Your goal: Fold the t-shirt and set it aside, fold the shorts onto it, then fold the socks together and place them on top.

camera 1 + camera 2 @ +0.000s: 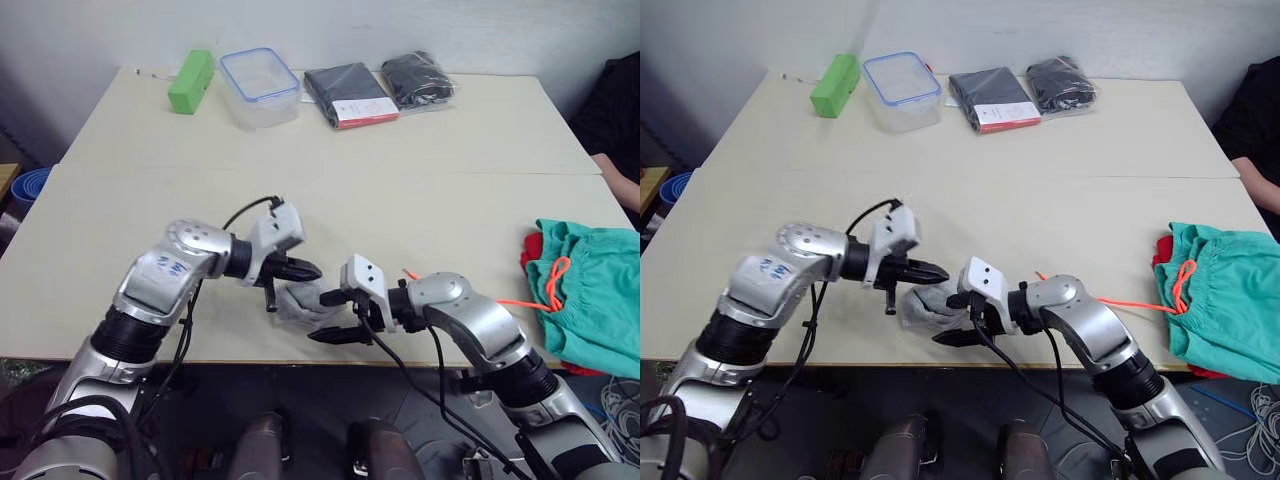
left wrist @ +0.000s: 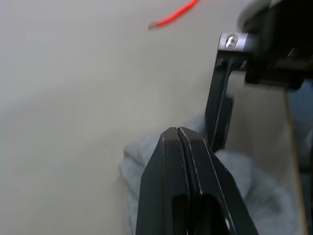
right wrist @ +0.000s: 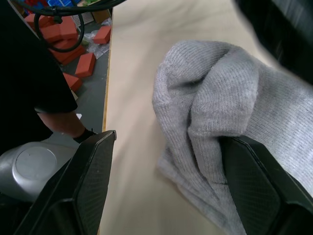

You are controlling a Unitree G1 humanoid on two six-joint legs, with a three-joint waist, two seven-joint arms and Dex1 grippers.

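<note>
left end effector (image 1: 300,270), fingers pressed together with nothing seen between them, hovers over the socks (image 1: 298,303), a bunched grey heap at the near edge of the counter (image 1: 350,200). right end effector (image 1: 340,318) faces it from the opposite side, fingers spread wide; in the right wrist view one finger (image 3: 254,191) touches the knit while the other stands off on bare counter towards the edge. shorts (image 1: 590,300) lie well off beyond the right end effector's elbow, resting on the t-shirt (image 1: 531,250), of which a red margin shows; their orange drawstring (image 1: 545,290) trails towards the right end effector. likely step: gathering the socks. risks, as judgement: the heap sits close to the counter edge, so a sideways push from either end effector could slide it off; the two end effectors are near each other and could collide; a wide grasp may catch one sock layer and leave the other behind.
</note>
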